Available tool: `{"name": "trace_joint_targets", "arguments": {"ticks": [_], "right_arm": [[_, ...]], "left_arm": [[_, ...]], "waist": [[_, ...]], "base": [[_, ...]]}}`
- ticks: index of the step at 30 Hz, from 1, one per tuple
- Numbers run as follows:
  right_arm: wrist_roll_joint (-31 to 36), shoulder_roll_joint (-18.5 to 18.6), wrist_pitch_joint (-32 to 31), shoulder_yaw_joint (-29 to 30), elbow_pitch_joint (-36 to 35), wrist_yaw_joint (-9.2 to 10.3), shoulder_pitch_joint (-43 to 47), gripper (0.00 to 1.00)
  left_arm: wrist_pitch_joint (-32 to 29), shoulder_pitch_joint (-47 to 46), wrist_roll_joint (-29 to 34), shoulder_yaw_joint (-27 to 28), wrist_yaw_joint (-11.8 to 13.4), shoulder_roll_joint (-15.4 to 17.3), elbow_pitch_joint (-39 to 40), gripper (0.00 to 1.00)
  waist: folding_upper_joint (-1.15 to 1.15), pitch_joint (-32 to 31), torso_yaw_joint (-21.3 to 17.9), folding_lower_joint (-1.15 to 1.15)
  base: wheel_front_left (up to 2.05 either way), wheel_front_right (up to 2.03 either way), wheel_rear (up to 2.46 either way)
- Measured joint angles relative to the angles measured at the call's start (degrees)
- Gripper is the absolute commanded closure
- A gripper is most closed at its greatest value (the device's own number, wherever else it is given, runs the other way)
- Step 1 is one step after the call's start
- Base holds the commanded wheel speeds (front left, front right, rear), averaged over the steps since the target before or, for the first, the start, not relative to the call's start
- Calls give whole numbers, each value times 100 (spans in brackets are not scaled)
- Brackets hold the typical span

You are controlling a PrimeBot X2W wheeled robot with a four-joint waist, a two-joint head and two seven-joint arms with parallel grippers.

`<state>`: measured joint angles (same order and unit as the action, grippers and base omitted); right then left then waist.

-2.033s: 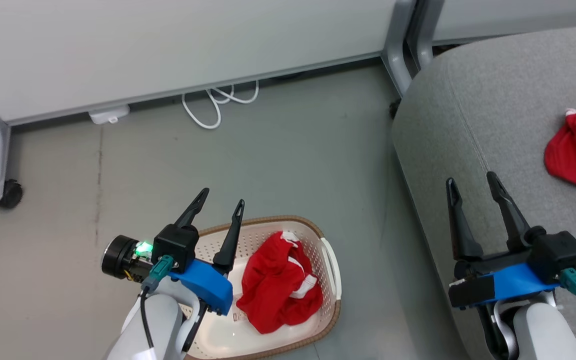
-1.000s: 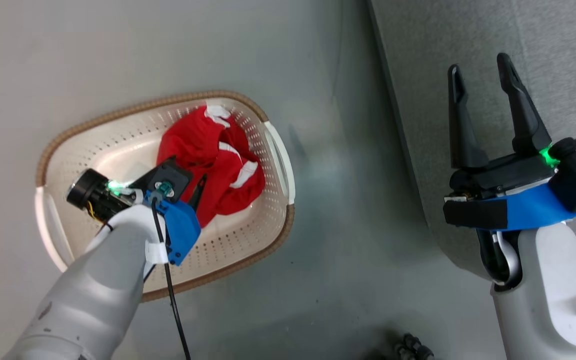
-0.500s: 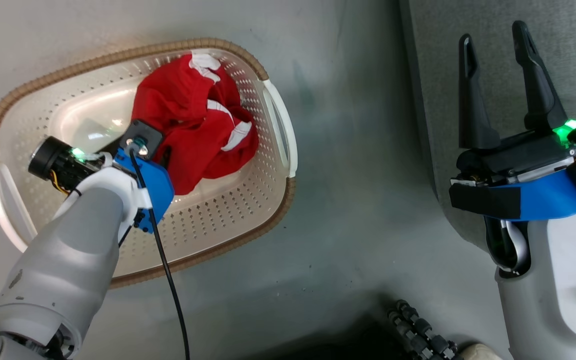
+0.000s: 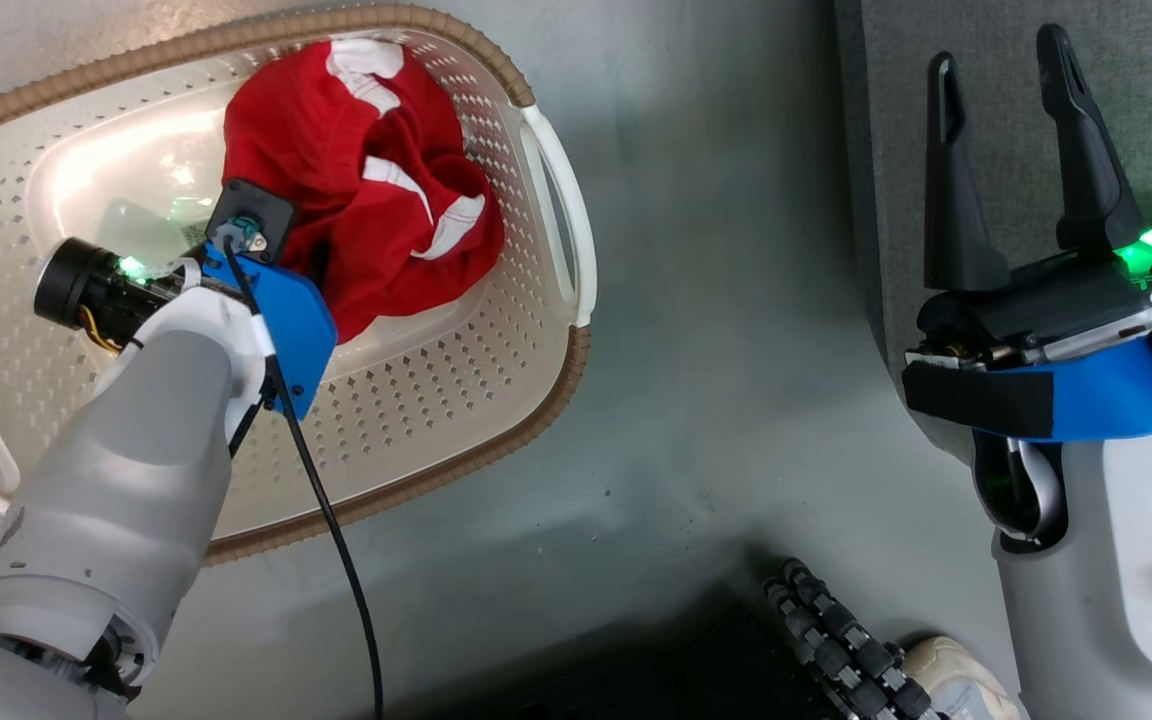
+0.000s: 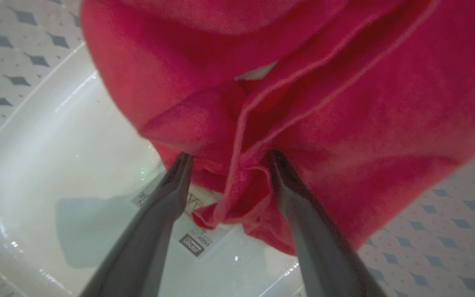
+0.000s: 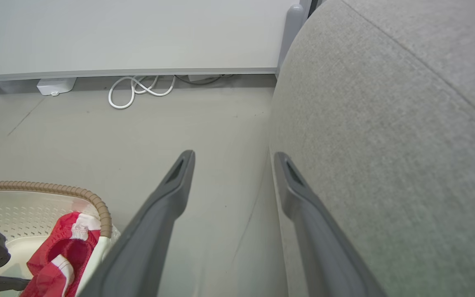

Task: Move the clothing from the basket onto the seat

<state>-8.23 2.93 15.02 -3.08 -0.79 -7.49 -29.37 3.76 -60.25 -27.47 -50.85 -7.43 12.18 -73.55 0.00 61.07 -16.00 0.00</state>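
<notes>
The cream perforated basket [image 4: 416, 400] with a brown rim stands on the floor at the upper left of the head view. Crumpled red clothing [image 4: 356, 190] with white stripes lies inside it. My left arm reaches down into the basket, and its wrist hides the fingers in the head view. In the left wrist view the left gripper [image 5: 229, 159] is open, its two fingers astride a fold of the red clothing [image 5: 303, 103] just above the basket's glossy bottom [image 5: 76, 165]. My right gripper [image 4: 996, 55] stands open and empty over the edge of the grey seat [image 4: 1136, 100].
A label sticker [image 5: 196, 243] lies on the basket's bottom under the cloth. Grey floor separates basket and seat [image 6: 386, 123]. A coiled white cable [image 6: 138, 88] and a small white box [image 6: 56, 86] lie by the far white panel. A black ribbed cable chain [image 4: 826, 640] shows at the bottom.
The camera has tipped down, so basket and seat sit higher and larger. My left gripper has gone from above the rim down into the basket onto the red cloth. Right gripper lower, still open.
</notes>
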Motion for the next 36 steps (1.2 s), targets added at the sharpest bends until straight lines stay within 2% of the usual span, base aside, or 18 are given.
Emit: {"name": "trace_joint_targets", "arguments": {"ticks": [4,5,6,13,22,36], "right_arm": [[-47,0,1,-9,-22,0,-40,0],[-52,-1,1,-8,-23,0,-42,0],[-53,-1,1,-3,-23,0,-42,0],[-60,-1,1,11,9,0,-56,0],[-76,0,0,93,75,0,-75,0],[99,-2,0,232,255,0,52,0]], "left_arm": [[149,-5,-182,-36,0,-48,65,0],[156,-9,-170,-123,0,-55,105,61],[153,-9,-174,-183,0,-59,121,100],[99,-7,-405,-501,0,-40,225,100],[442,5,-731,-798,0,-102,359,100],[1072,305,-1303,-1022,0,-367,601,100]], "waist": [[0,56,-30,0],[0,65,-31,0],[0,70,-29,0],[0,23,-4,0],[0,-215,67,0],[0,-1059,421,-1]], "base": [[0,0,0],[0,0,0],[0,0,0],[0,0,0],[0,0,0],[0,0,0]]}}
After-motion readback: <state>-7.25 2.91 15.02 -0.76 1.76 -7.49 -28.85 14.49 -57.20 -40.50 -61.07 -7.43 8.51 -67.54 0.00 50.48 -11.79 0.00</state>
